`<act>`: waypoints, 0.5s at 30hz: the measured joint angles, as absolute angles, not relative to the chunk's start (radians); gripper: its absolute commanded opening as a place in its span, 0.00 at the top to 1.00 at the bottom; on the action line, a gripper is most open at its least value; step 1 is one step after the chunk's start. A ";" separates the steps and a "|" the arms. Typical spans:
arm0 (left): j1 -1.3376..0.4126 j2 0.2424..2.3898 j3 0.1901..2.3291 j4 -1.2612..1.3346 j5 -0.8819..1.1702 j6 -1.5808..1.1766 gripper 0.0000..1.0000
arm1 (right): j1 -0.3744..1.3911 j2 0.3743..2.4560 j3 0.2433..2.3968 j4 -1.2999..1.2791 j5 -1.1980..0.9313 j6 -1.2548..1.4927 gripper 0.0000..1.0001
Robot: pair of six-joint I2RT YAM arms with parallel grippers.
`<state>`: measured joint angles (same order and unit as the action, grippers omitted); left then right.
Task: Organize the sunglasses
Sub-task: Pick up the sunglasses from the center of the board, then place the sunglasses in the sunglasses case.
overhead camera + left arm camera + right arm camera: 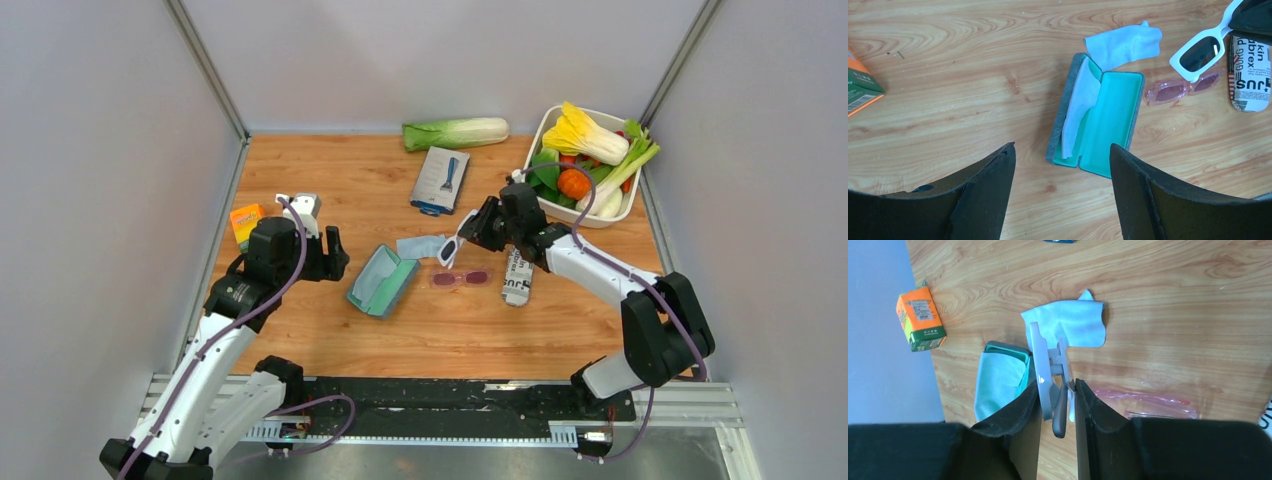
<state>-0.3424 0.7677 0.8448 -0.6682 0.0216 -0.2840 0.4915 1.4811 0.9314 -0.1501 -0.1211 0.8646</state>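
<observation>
jaws: right gripper (1058, 386) clamps white sunglasses (1039, 365), left gripper (1062, 148) wide, empty; pink-lensed sunglasses (1166, 92), thick frame.

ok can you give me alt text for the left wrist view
An open grey case with teal lining lies on the wooden table, framed by the left arm's spread fingers. Past it are a light blue cloth, pink sunglasses flat on the wood, and white sunglasses held at the top right corner.
</observation>
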 measured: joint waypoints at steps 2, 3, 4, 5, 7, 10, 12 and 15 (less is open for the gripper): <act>-0.342 0.768 0.845 -0.668 0.022 -0.284 0.23 | 0.497 1.481 0.936 -0.150 -0.146 0.863 0.70; -0.342 0.768 0.845 -0.668 0.022 -0.284 0.23 | 0.501 1.481 0.939 -0.149 -0.156 0.863 0.70; -0.342 0.768 0.845 -0.668 0.022 -0.284 0.23 | 0.508 1.481 0.944 -0.147 -0.170 0.863 0.70; -0.342 0.768 0.844 -0.668 0.022 -0.284 0.23 | 0.515 1.481 0.947 -0.141 -0.183 0.863 0.70; -0.342 0.768 0.844 -0.668 0.022 -0.284 0.23 | 0.532 1.483 0.955 -0.132 -0.208 0.866 0.70; -0.342 0.769 0.844 -0.669 0.021 -0.284 0.23 | 0.562 1.499 0.977 -0.119 -0.242 0.871 0.70; -0.342 0.769 0.844 -0.669 0.020 -0.284 0.23 | 0.587 1.519 1.000 -0.110 -0.261 0.879 0.70; -0.342 0.767 0.844 -0.668 0.020 -0.284 0.23 | 0.627 1.553 1.028 -0.102 -0.282 0.897 0.69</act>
